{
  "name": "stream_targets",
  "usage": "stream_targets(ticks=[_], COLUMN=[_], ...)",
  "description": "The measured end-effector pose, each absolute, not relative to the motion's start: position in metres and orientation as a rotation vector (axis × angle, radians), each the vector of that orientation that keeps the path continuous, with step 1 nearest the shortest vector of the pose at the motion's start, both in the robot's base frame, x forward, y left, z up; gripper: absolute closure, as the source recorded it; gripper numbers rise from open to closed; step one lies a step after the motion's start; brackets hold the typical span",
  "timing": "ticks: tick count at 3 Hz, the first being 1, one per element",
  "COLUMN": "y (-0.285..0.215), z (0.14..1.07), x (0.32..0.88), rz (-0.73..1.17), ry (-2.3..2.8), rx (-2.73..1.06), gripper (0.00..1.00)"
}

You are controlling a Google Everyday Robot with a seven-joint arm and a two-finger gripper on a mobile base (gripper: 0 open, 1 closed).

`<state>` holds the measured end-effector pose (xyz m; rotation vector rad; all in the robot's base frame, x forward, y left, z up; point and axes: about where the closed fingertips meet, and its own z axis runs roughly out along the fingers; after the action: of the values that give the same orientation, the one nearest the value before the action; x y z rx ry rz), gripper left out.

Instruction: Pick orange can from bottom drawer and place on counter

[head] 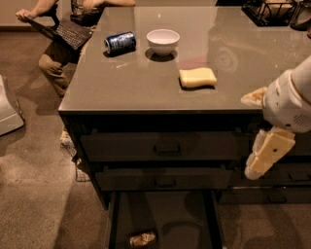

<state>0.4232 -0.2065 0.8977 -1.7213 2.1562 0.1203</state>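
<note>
The orange can (142, 239) lies on its side near the front of the open bottom drawer (194, 221), left of its middle. The counter (146, 87) is a glossy grey-brown top above the drawer cabinet. My gripper (265, 155) hangs at the right, in front of the cabinet at the height of the upper drawers, well above and to the right of the can. It holds nothing that I can see.
On the counter are a dark blue can (120, 42), a white bowl (163, 41), a yellow sponge (197, 78) and a wire basket (272, 10) at the far right. The two upper drawers (165, 148) are closed. A seated person with a laptop (63, 31) is at the far left.
</note>
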Motion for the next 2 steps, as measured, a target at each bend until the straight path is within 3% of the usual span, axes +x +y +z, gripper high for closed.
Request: stream_targets(ticks=[2], y=[-0.180], z=[0.775], x=[0.418], rz=[0.385], ry=[2.074], rx=[-1.748], gripper=[0.00])
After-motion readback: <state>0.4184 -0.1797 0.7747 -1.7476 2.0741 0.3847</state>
